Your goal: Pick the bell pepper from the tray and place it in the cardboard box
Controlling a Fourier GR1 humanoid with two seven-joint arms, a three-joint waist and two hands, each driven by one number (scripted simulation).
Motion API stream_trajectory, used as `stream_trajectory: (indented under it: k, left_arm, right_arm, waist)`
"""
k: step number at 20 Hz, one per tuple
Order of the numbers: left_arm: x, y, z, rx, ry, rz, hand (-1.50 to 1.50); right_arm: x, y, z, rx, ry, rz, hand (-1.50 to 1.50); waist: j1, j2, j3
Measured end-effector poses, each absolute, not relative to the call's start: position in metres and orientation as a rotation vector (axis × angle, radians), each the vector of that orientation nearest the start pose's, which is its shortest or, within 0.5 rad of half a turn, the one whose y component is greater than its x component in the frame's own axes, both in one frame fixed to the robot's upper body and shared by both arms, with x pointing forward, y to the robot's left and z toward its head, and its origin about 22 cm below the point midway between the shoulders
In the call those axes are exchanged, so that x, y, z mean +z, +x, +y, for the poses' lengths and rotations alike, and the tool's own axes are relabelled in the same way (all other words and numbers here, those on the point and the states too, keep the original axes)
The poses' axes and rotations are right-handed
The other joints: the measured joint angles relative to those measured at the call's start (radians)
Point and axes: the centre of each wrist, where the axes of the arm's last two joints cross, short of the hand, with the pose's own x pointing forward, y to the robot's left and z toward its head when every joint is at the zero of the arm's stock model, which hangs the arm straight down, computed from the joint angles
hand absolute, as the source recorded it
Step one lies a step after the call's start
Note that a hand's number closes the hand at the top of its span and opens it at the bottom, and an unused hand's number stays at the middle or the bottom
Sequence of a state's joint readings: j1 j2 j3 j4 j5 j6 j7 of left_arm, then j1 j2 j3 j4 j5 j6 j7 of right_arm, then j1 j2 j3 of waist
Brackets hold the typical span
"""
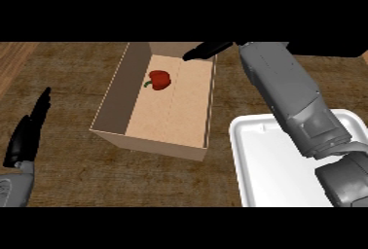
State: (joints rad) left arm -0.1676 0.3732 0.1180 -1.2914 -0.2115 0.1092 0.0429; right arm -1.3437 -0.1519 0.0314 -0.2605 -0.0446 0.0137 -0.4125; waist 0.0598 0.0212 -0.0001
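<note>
The small red bell pepper (159,80) is lying inside the open tan cardboard box (115,92), left of and below the right robot hand (207,49), whose straight fingers are gripping nothing.

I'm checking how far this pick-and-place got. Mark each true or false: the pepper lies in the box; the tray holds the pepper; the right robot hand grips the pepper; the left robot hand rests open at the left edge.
1. The pepper lies in the box: true.
2. The tray holds the pepper: false, no pepper shows on it.
3. The right robot hand grips the pepper: false, it is above the box's far edge, apart from the pepper.
4. The left robot hand rests open at the left edge: true.
</note>
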Motion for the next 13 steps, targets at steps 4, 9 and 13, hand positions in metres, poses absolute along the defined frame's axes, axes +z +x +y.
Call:
stream_trajectory:
  k: [4,9,13]
  left_arm:
    - [0.016,0.278,0.349,-0.251,0.618,-1.402,0.00]
    - [0.017,0.279,0.346,-0.248,0.615,-1.410,0.00]
    - [0.020,0.283,0.343,-0.250,0.611,-1.414,0.00]
  right_arm:
    - [0.166,0.480,-0.173,0.498,0.037,-1.901,-1.50]
    - [0.172,0.480,-0.234,0.496,-0.004,-1.903,-1.50]
    - [0.173,0.474,-0.280,0.538,-0.019,-1.887,-1.50]
  waist:
    - [-0.005,0.002,0.000]
    - [-0.001,0.005,0.001]
    - [0.005,0.009,0.002]
